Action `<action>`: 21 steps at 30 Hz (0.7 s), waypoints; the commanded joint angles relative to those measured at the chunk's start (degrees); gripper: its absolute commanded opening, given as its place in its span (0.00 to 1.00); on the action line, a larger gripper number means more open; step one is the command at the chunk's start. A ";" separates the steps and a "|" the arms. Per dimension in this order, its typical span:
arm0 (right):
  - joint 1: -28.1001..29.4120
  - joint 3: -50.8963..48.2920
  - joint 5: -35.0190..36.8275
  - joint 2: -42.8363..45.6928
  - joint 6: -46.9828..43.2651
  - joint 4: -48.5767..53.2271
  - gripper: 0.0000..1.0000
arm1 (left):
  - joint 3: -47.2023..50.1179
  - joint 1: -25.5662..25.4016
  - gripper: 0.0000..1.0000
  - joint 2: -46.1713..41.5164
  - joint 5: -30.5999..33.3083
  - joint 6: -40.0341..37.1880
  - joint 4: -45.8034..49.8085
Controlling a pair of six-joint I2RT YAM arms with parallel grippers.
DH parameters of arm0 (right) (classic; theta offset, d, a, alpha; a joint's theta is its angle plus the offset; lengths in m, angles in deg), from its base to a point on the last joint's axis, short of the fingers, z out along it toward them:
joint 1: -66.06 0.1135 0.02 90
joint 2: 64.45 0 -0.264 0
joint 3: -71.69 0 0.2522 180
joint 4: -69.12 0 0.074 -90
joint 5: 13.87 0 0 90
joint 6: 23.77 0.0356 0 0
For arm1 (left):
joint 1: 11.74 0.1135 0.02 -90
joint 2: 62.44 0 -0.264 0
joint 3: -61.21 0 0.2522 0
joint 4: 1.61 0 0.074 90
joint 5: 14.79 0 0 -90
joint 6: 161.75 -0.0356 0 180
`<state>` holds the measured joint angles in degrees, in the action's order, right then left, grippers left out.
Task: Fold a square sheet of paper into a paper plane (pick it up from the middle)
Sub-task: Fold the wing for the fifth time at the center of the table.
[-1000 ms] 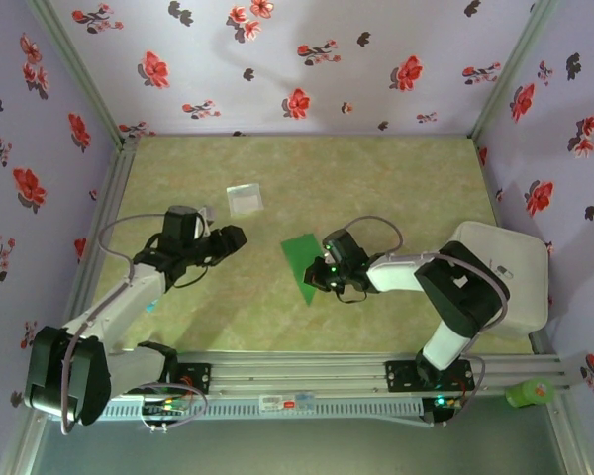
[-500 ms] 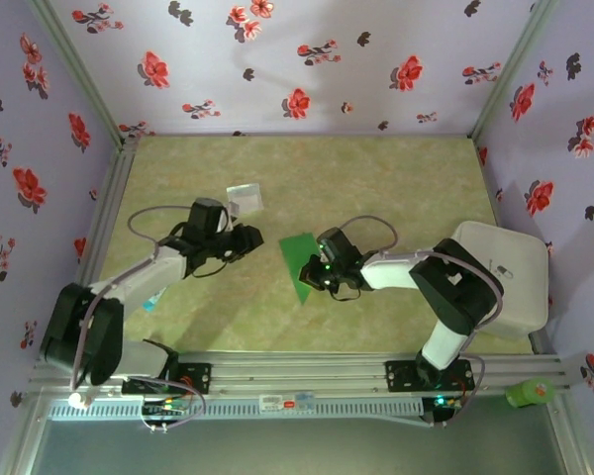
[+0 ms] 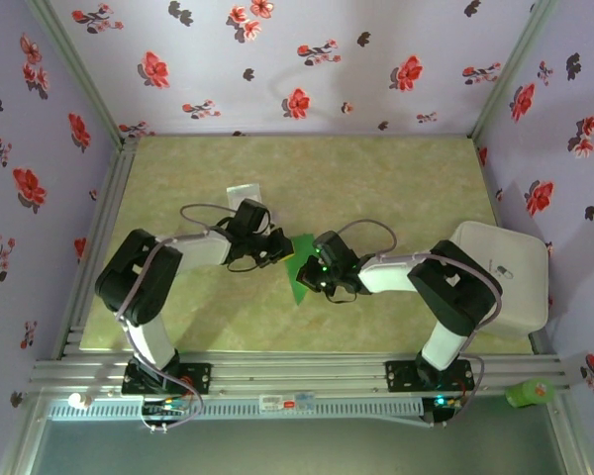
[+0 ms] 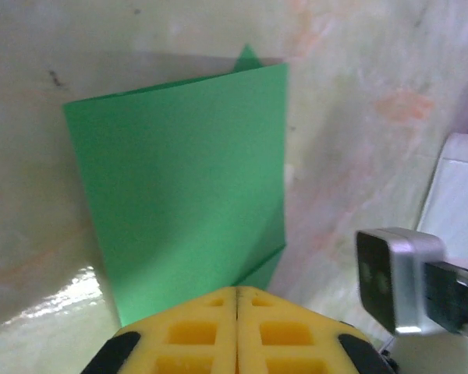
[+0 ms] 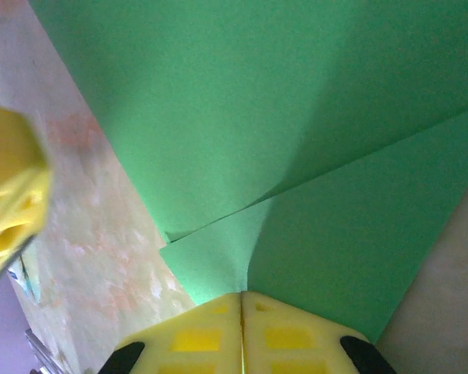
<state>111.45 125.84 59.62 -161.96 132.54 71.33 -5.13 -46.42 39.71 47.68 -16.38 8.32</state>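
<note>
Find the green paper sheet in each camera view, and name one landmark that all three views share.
Top external: the green sheet lies near the middle of the mottled tabletop.
Left wrist: the green sheet is in the centre, just above the yellow left gripper.
Right wrist: the green sheet spreads across the top and right, reaching the right gripper.
Shared landmark: the mottled tabletop bordering the sheet.

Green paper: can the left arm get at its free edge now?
Probably yes: the left end effector, shut, sits at the edge of the green paper, nothing between; the right end effector pinches the opposite side.
</note>
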 commanded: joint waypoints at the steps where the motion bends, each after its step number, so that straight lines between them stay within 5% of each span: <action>1: 0.35 -1.16 1.43 -0.42 0.57 1.09 0.09 | -2.09 -0.14 0.06 2.18 -0.72 1.49 -1.86; 9: -1.27 -0.96 -0.05 4.87 -3.95 2.10 0.18 | -1.10 0.31 0.03 6.17 0.22 1.57 -0.57; 16: -7.60 0.06 4.20 10.48 -8.74 14.71 0.28 | 1.88 0.56 0.01 5.98 -0.01 0.35 -0.86; 21: -11.16 -0.73 2.40 10.09 -7.89 13.49 0.31 | 2.97 0.57 0.01 5.18 -0.56 -0.68 -1.17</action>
<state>101.24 125.51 61.20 -151.89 125.74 82.28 -4.13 -46.07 44.91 46.85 -15.33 4.17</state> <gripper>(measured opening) 0.301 0.055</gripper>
